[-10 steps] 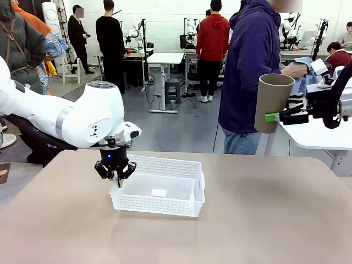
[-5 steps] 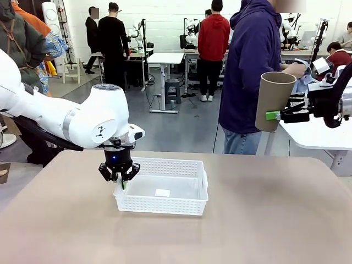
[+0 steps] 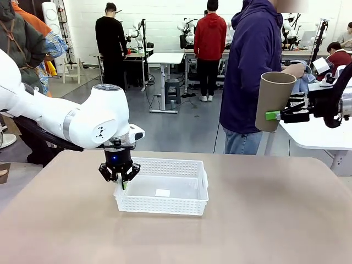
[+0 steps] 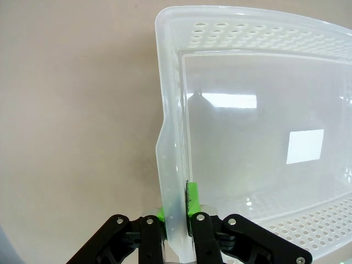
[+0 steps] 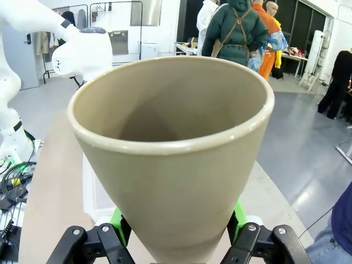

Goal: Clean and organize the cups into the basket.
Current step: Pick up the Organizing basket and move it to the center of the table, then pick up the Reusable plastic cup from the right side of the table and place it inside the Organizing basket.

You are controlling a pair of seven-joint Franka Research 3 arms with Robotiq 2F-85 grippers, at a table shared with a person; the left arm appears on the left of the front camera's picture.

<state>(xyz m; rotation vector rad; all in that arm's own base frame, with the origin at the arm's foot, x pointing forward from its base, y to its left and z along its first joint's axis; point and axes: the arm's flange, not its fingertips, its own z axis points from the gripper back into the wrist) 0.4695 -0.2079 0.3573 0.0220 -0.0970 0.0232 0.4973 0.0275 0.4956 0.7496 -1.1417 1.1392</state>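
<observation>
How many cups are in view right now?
1: a tan cup, mouth up, held in the right gripper, raised in the air at the right. The basket holds none; others may be out of frame.

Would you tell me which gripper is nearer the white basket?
Left. The left gripper is clamped on the basket's end wall; the right gripper holds a tan cup raised in the air, far off to the right.
</observation>
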